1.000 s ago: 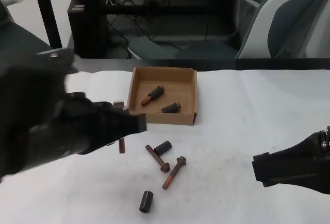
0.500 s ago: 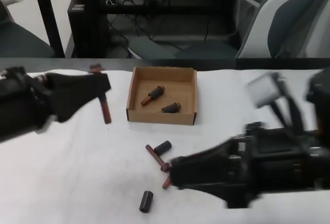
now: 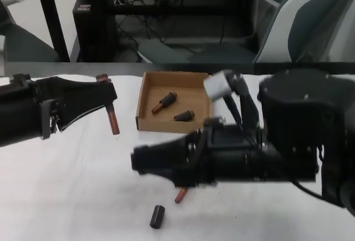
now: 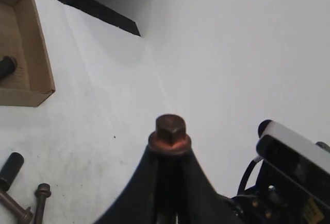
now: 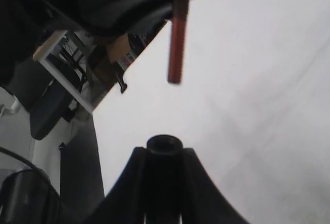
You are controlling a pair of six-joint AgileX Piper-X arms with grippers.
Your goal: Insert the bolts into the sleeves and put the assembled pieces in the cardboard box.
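Bolts and sleeves are partly dealt with: two assembled pieces (image 3: 164, 102) lie inside the cardboard box (image 3: 172, 126), so that share of the job looks finished.

A third pair is in hand but not yet joined. The left gripper (image 3: 105, 94) is clamped on a bolt (image 3: 113, 120) just under its head. The shank hangs down above the white cloth (image 3: 66, 196), on the left arm's side of the box. The right gripper (image 5: 165, 157) is closed around a sleeve (image 5: 165, 144), whose open mouth faces the bolt. In the right wrist view the bolt's tip is apart from the sleeve's mouth, so insertion has not begun.

More parts wait on the cloth. A loose sleeve (image 3: 157, 216) lies near the front edge. The left wrist view shows a second loose sleeve (image 4: 10, 163) just beside two loose bolts (image 4: 44, 188).

By this count the task seems less than half done. The held pair must be mated and boxed, then two more pairs assembled and boxed.
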